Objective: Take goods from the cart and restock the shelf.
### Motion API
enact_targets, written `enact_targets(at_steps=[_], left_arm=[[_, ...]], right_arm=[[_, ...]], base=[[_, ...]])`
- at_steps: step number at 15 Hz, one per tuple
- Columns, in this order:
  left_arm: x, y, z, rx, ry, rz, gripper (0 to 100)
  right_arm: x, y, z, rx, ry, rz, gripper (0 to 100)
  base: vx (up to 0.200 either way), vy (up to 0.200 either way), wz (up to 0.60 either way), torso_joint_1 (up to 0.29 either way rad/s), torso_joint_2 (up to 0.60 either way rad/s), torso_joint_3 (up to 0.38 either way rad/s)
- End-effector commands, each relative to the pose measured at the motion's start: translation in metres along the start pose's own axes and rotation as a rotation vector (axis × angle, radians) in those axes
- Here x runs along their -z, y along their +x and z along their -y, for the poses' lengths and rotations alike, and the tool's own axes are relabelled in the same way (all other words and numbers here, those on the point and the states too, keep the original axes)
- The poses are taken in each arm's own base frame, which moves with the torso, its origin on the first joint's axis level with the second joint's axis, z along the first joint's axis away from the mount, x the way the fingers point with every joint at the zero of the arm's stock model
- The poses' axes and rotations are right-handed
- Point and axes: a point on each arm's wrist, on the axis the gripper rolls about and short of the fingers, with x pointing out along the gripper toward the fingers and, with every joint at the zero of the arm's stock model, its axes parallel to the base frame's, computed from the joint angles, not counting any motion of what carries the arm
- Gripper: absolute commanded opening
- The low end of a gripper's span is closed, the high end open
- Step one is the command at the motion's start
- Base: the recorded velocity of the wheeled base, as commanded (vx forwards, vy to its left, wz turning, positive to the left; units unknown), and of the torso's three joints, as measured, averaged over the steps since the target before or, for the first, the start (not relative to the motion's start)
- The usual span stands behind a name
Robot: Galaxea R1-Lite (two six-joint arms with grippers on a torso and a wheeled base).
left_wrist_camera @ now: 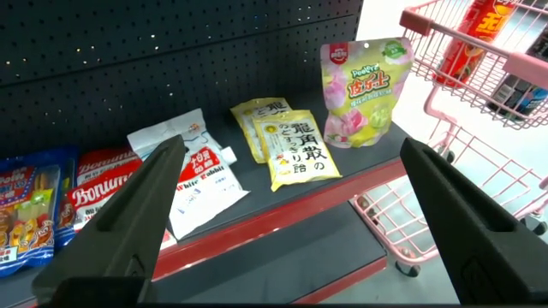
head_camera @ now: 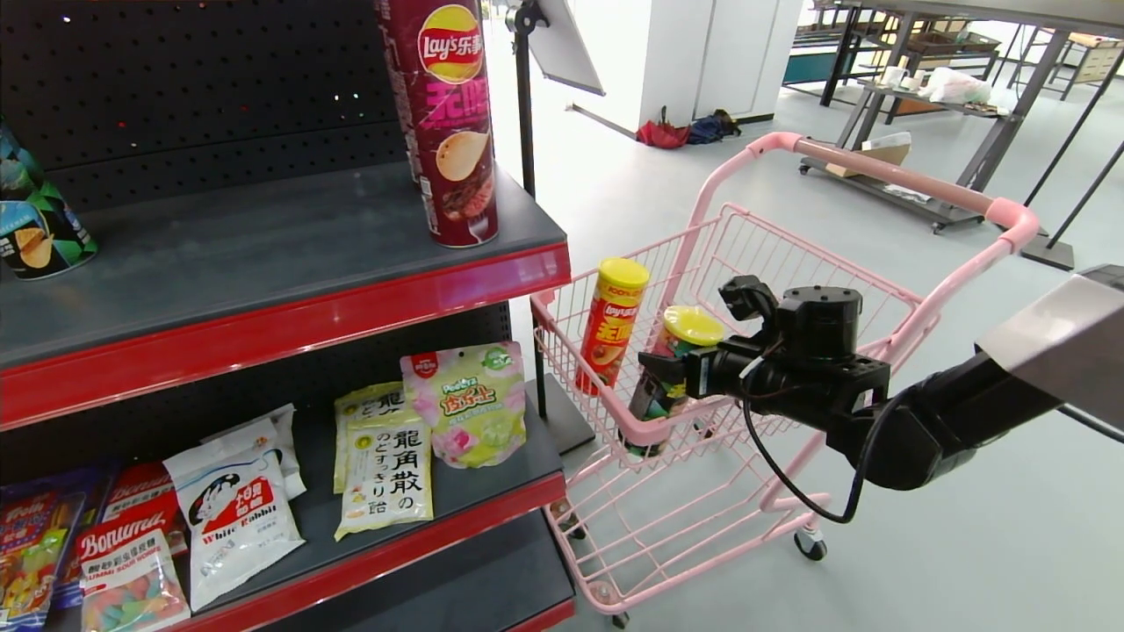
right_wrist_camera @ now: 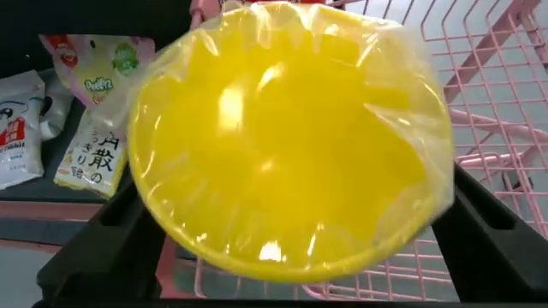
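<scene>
The right pincer (head_camera: 676, 373) was inside the pink cart (head_camera: 878, 171), open around the upper body of a dark can with a yellow lid (head_camera: 694, 325). In the right wrist view that lid (right_wrist_camera: 291, 145), under clear film, sat between the two dark fingers. The can stood upright against the basket's near rim, at the end closest to the shelf. I could not tell whether its base rested on the basket floor.

A red-and-yellow can (head_camera: 612, 320) stood upright just beside it, at the basket's shelf-side end, not touching the pincer.

The left pincer (left_wrist_camera: 291, 227) had its fingers apart and held nothing. It faced the front edge of the lower shelf (left_wrist_camera: 368, 184).

On the lower shelf lay a green-and-pink pouch (head_camera: 465, 404), propped near the right end, a yellow-and-white pouch (head_camera: 386, 470) and a white candy bag (head_camera: 237, 518).

On the upper shelf (head_camera: 263, 246), a tall maroon crisp tube (head_camera: 452, 132) stood near the right front corner.
</scene>
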Motion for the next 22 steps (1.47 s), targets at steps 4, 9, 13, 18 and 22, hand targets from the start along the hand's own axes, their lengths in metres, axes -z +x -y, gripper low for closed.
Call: enact_targets(at_steps=[4,9,13,18,22], left_arm=[[0.0,0.0,0.0,0.0,0.006,-0.001,100],[0.0,0.0,0.0,0.0,0.006,-0.001,100],[0.0,0.0,0.0,0.0,0.006,-0.001,100],[0.0,0.0,0.0,0.0,0.003,-0.001,100],[0.0,0.0,0.0,0.0,0.003,-0.002,100]], right_arm=[[0.012,0.015,-0.001,-0.008,0.013,-0.027,100],[0.016,0.017,-0.001,-0.012,0.011,0.004,0],[-0.01,0.002,-0.005,0.022,-0.003,0.082,0],[-0.072,-0.045,-0.02,0.037,-0.047,0.263,0],[-0.118,-0.097,-0.034,0.033,-0.078,0.34,0]], base=[[0.0,0.0,0.0,0.0,0.0,0.0],[0.0,0.0,0.0,0.0,0.0,0.0],[0.0,0.0,0.0,0.0,0.0,0.0],[0.0,0.0,0.0,0.0,0.0,0.0],[0.0,0.0,0.0,0.0,0.0,0.0]])
